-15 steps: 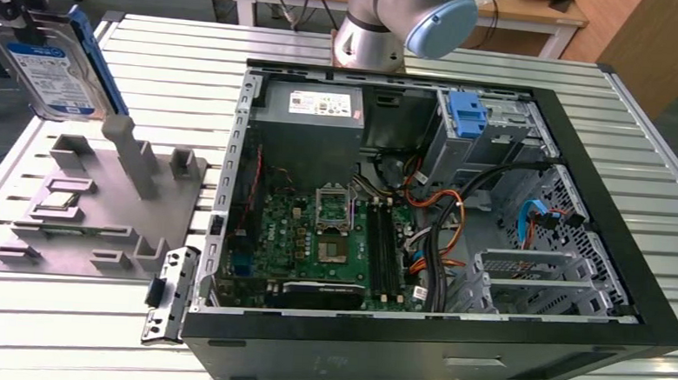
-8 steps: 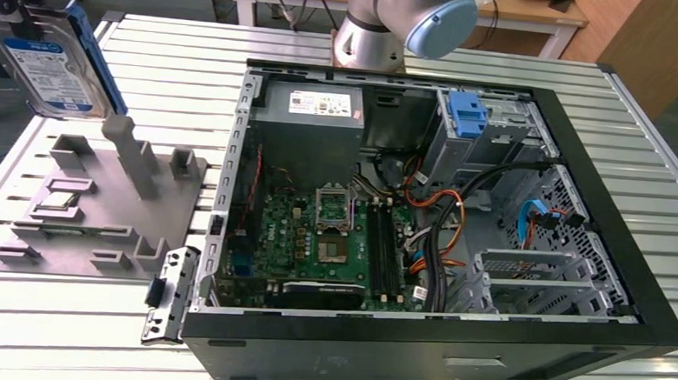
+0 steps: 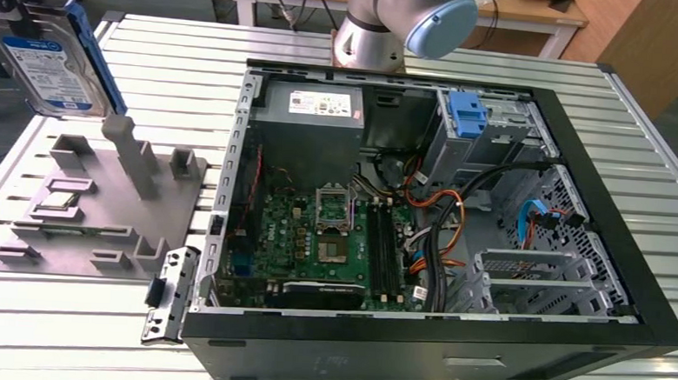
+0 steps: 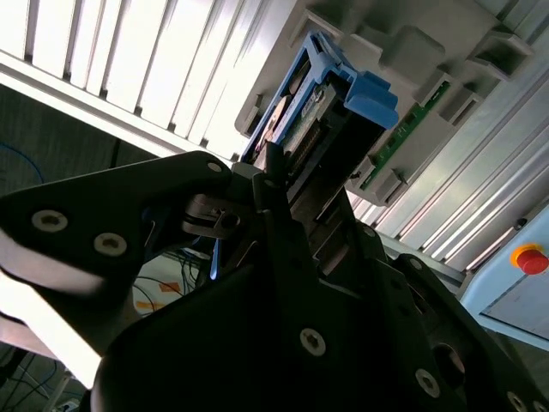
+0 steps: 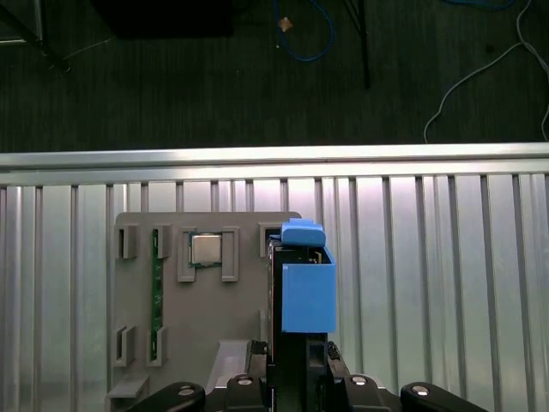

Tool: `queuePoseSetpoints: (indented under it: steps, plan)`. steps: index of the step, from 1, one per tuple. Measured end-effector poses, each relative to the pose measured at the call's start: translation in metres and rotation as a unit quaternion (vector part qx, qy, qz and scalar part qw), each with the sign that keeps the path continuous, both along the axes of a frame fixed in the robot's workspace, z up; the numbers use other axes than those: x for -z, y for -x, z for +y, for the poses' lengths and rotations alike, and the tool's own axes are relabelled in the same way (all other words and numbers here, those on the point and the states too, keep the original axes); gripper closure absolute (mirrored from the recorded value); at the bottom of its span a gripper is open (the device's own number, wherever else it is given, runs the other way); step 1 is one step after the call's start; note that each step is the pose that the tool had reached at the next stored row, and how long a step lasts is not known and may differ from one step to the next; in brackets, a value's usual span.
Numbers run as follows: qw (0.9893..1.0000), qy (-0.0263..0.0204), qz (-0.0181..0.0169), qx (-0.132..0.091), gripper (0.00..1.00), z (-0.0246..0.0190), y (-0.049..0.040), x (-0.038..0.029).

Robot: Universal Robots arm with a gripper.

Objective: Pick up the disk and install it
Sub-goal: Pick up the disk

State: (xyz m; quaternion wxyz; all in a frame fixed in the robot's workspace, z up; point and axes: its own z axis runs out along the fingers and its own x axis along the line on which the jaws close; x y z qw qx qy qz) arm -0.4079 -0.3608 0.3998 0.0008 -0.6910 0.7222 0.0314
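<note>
The gripper [image 5: 296, 359] is clamped on the disk [image 5: 306, 287], holding it on edge in the air, lifted clear of the grey fixture plate [image 5: 206, 326]. A processor chip [image 5: 206, 249] sits in one of the plate's slots. In the exterior view the disk hangs at the exterior view's left. It is well apart from the open computer case [image 3: 424, 351] on the slatted table [image 3: 64, 332].

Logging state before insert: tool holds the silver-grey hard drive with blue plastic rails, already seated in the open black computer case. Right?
Not seated. The exterior view shows the tool holding the silver-grey hard drive with blue plastic rails in the air above the grey fixture plate, outside the open black computer case.
</note>
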Motion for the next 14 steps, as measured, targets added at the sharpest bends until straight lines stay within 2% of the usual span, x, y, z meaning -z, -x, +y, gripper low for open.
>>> queuePoseSetpoints:
  steps: [8, 14]
  plan:
    - [1.0, 0.0001, 0.0001, 0.0, 0.65, 0.0, 0.0, -0.0011]
    - [1.0, 0.0, 0.0, 0.0, 0.65, 0.0, 0.0, -0.0091]
